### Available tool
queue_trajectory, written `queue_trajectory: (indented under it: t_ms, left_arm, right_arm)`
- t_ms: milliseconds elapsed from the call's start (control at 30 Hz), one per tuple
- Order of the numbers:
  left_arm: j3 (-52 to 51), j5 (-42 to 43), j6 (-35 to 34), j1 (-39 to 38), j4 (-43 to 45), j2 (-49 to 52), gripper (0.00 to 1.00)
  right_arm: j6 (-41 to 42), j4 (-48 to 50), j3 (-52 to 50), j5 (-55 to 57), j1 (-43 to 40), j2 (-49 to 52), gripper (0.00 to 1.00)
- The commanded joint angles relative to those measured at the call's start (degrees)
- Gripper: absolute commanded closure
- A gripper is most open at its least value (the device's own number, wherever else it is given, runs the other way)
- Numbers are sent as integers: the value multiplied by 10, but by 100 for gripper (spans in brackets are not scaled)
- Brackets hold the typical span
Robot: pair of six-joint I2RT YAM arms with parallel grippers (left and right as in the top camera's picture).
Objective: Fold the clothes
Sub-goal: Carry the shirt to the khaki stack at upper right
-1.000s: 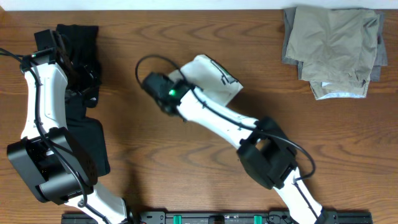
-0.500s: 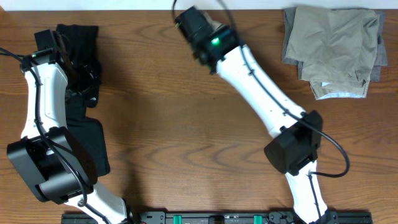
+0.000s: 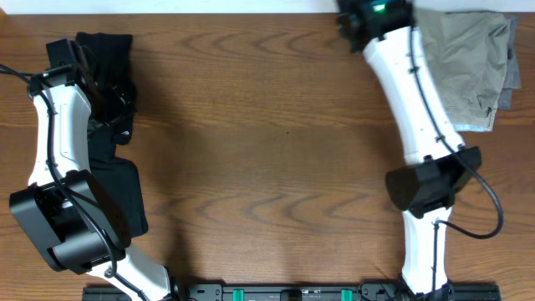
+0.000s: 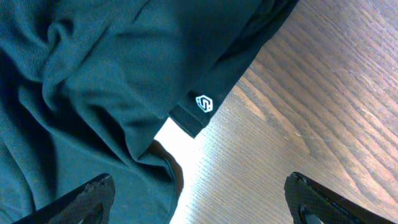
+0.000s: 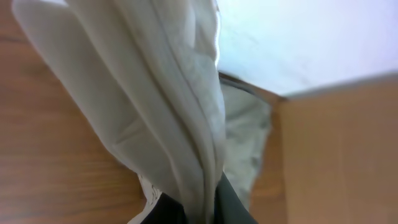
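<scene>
The right pincer (image 5: 202, 210) is clamped tight on a bunched fold of the white shirt (image 5: 155, 93). The shirt trails from it in long creases at the left edge of the khaki pile (image 3: 468, 58), by the far edge of the table (image 3: 267, 150). A grey piece (image 3: 510, 84) peeks out from under the pile's right side. Well apart from that pile, at the other end of the table, the black garment (image 3: 104, 50) lies rumpled, with a small white logo (image 4: 204, 102) on its hem. The left pincer (image 4: 203, 199) hovers over it, jaws spread wide, holding nothing.
</scene>
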Motion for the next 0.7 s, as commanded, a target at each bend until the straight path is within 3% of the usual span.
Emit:
queue_trajectory:
  t_ms: [0, 367, 667]
  left_arm:
    - [-3, -5, -6, 0, 2, 8, 12]
    - [-3, -5, -8, 0, 3, 8, 12]
    - [-3, -4, -10, 0, 7, 8, 12]
  right_arm:
    - [12, 9, 15, 46, -42, -23, 99]
    - [-47, 94, 15, 44, -167, -23, 99]
    - [-60, 92, 9, -27, -238, -18, 99]
